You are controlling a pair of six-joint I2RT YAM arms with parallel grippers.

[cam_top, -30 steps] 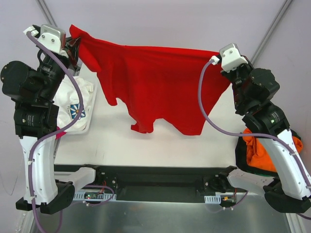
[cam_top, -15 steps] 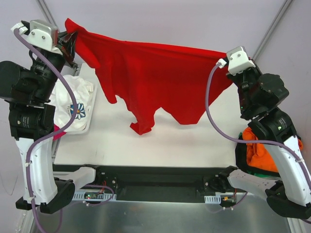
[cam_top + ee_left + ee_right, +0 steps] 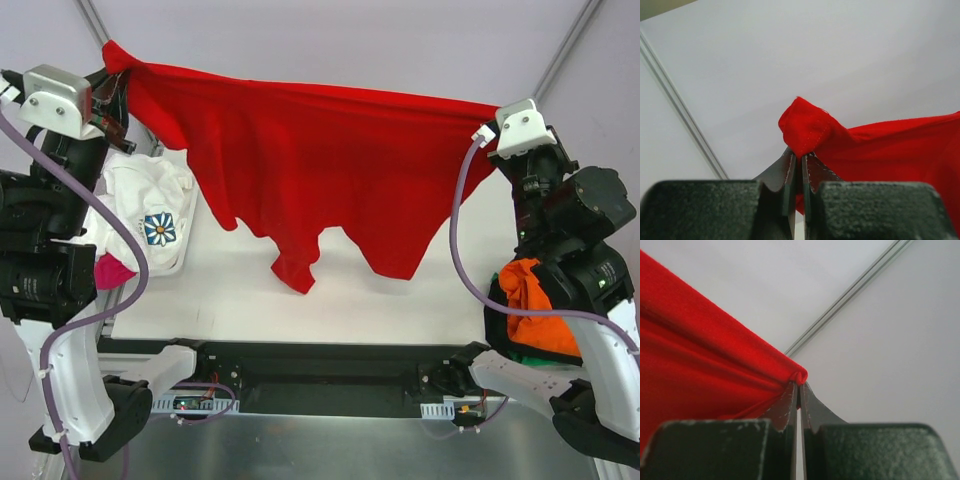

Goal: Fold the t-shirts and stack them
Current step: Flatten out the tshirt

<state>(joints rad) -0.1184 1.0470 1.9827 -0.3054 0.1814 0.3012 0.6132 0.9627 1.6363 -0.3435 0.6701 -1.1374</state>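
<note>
Your red shirt [image 3: 310,170] hung spread above the table [image 3: 250,305] — long axis left-right — left gripper [image 3: 796,162] and right gripper [image 3: 797,390] clamped on its top corners.

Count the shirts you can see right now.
5: red shirt held up between left gripper and right gripper; white flowered shirt at left, pink one peeking beneath it; orange shirt at right, green one under it. More may be hidden.
</note>
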